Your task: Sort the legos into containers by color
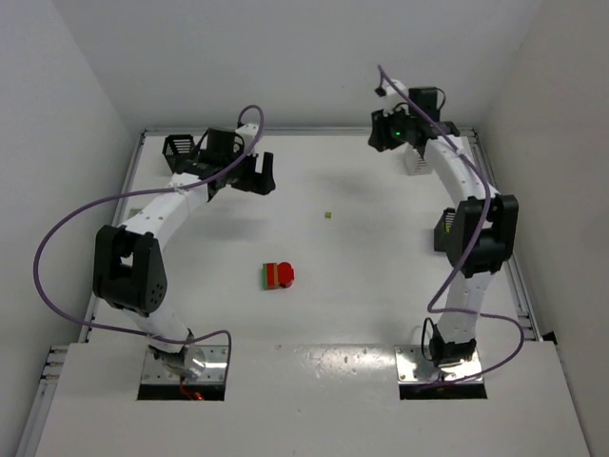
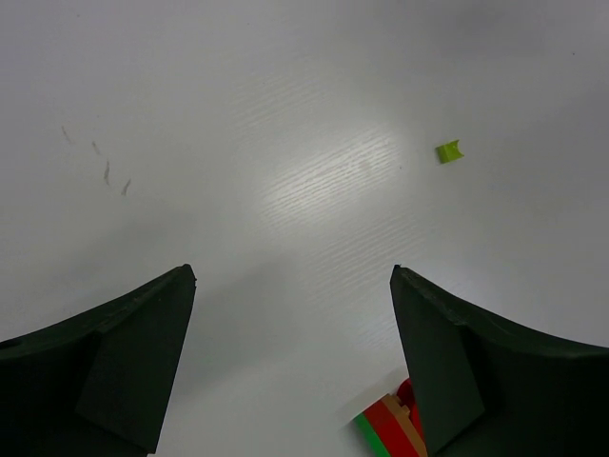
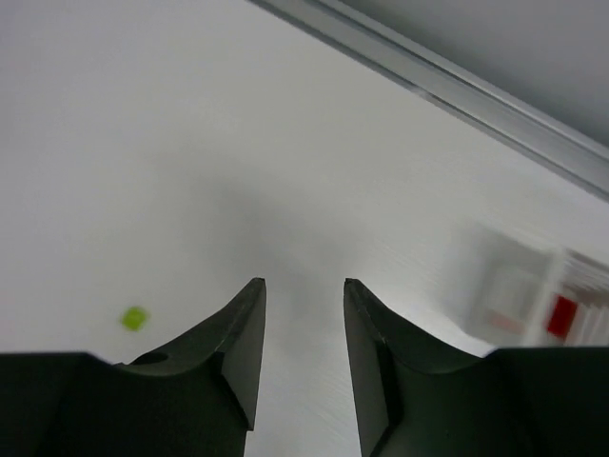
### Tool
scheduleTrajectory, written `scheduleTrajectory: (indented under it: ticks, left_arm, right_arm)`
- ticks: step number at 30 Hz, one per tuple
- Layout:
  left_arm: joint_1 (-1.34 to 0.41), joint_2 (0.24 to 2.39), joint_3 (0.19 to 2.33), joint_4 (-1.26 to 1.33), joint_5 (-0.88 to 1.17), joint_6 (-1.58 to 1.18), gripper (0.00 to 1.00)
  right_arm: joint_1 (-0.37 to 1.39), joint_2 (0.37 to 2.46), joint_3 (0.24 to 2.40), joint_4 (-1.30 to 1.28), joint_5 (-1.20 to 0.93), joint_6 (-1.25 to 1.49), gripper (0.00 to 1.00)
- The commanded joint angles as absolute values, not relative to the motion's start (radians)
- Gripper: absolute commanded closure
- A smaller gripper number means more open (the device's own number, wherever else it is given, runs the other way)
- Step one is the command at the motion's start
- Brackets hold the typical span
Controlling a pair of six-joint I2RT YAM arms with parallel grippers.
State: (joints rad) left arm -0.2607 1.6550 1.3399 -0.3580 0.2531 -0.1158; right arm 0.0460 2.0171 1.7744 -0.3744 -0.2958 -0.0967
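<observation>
- The left arm [image 1: 157,214] and the right arm [image 1: 463,171] both wear smooth white link shells, broken up by chunky black joint housings.
- A thin purple cable [image 1: 39,257] loops loosely off the left arm; a second purple cable [image 1: 436,297] trails down the right one.
- Each base is bolted to a bare metal plate [image 1: 186,367].
- The left gripper [image 2: 293,276] has broad, matte, dark wedge-shaped fingers; the right gripper [image 3: 304,282] has the same dark fingers, tapering to curved tips.
- A small green light [image 1: 396,134] glows on the right wrist's black housing.

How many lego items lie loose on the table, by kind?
multicolour stack: 1
tiny yellow-green piece: 1
Total: 2
</observation>
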Motion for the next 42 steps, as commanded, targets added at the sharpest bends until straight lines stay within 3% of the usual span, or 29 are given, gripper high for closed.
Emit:
scheduleTrajectory:
  ticks: [1,4,8,13,27,42]
  left_arm:
    - [-0.268,1.637,1.381,-0.345,0.250,-0.112,0.10]
    - [-0.268,1.628,1.381,-0.354,0.250,-0.103,0.10]
    - [-0.268,1.628,1.381,-0.354,0.250,-0.103,0.10]
    - [-0.259,1.628,1.381,-0.354,0.250,-0.103,0.09]
    - [-0.109,1.649,1.402,-0.374,0.429,-0.170,0.08]
    - [-0.091,1.658,1.393,-0.374,0.483,-0.179,0.07]
  right_arm:
    - [0.175,1.965,1.767,-0.414,-0.463,-0.147,0.62]
    - [0.233,2.051,1.856,-0.574,-0.526,-0.162,0.65]
    - [0.288,2.095,1.816,-0.627,-0.538,-0.233,0.65]
    - [0.353,2.140,1.793,-0.709,-0.532,-0.383,0.54]
    - [0.428,2.192,1.709,-0.689,-0.428,-0.522,0.52]
    - [0.437,2.220,1.677,-0.563,-0.281,-0.492,0.52]
